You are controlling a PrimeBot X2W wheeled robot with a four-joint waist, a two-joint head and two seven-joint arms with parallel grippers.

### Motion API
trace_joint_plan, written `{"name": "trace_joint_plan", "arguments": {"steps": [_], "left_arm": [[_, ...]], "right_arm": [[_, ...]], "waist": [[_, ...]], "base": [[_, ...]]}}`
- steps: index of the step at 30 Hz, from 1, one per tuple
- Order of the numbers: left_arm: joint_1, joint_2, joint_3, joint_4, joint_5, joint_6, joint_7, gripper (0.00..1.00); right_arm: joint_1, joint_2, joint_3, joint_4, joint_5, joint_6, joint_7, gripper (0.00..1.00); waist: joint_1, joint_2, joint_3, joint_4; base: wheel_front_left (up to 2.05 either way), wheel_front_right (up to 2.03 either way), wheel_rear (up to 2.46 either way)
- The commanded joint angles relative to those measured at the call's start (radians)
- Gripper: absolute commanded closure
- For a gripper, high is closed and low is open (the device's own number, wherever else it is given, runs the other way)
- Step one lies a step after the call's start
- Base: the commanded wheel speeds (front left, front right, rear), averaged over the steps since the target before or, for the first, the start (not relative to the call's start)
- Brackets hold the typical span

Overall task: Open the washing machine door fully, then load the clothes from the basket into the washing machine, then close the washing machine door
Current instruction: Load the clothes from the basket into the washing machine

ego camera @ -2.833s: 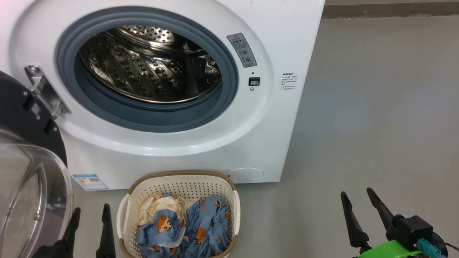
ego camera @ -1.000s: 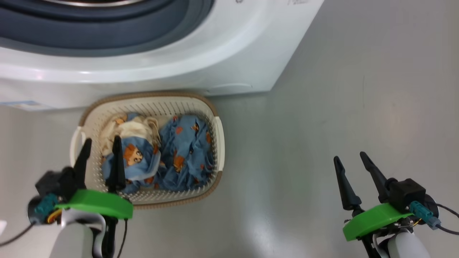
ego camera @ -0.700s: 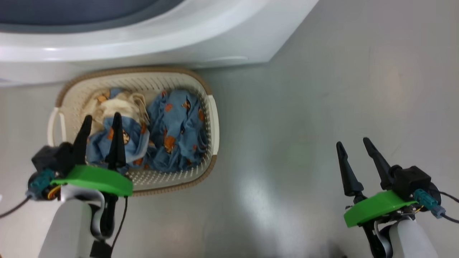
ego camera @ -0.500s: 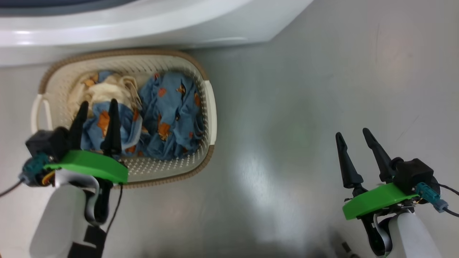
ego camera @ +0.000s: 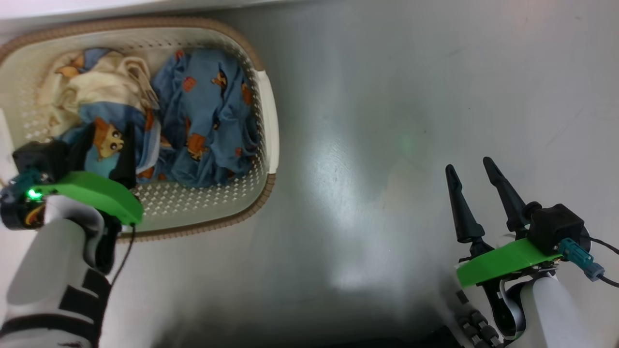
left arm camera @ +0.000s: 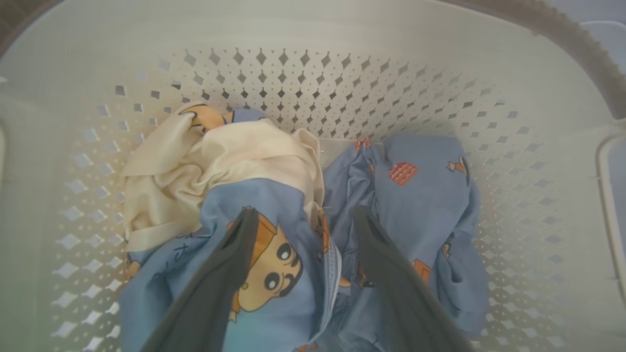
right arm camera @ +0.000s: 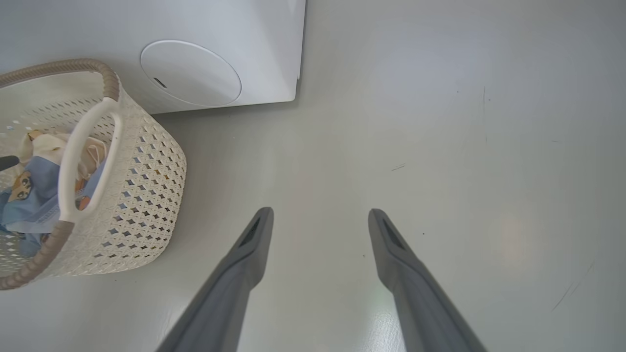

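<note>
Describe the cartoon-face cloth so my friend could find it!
Find the cream basket beside the white washing machine. In its left half, under the left gripper, lies a blue cloth. It alone has a cream part and a big-eyed face.

**A:** So what kind of place is this?

**B:** Laundry corner, I'd say. White washing machine [right arm camera: 264,29] with a round flap [right arm camera: 190,73] low on its front, perforated plastic basket [right arm camera: 142,195] of cartoon-print clothes [ego camera: 208,111] sitting just beside it. The floor [ego camera: 387,121] is plain glossy grey. Home utility room or a test lab, honestly can't tell which.
</note>
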Motion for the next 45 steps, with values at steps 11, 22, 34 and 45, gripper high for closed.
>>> {"name": "trace_joint_plan", "arguments": {"steps": [11,22,34,45], "left_arm": [[-0.164,0.099,-0.033,0.266,-0.022,0.010,0.046,0.00],[-0.283,0.109,-0.088,0.413,0.025,0.046,0.081,0.00],[-0.247,0.074,-0.096,0.463,0.004,0.041,0.042,1.00],[-0.171,0.040,-0.097,0.423,-0.009,0.031,0.000,1.00]], "right_arm": [[0.049,0.006,0.043,-0.047,0.023,0.002,-0.012,0.00],[0.058,0.006,0.061,-0.069,0.041,0.002,-0.012,0.00],[0.038,0.006,0.064,-0.058,0.045,0.002,-0.012,0.00],[0.019,0.006,0.046,-0.024,0.039,0.002,-0.012,0.00]], "waist": [[-0.0001,0.0000,0.080,-0.047],[-0.0001,0.0000,0.103,-0.075],[-0.0001,0.0000,0.020,-0.079],[-0.0001,0.0000,-0.106,-0.058]], "base": [[0.00,0.00,0.00],[0.00,0.00,0.00],[0.00,0.00,0.00],[0.00,0.00,0.00]]}}
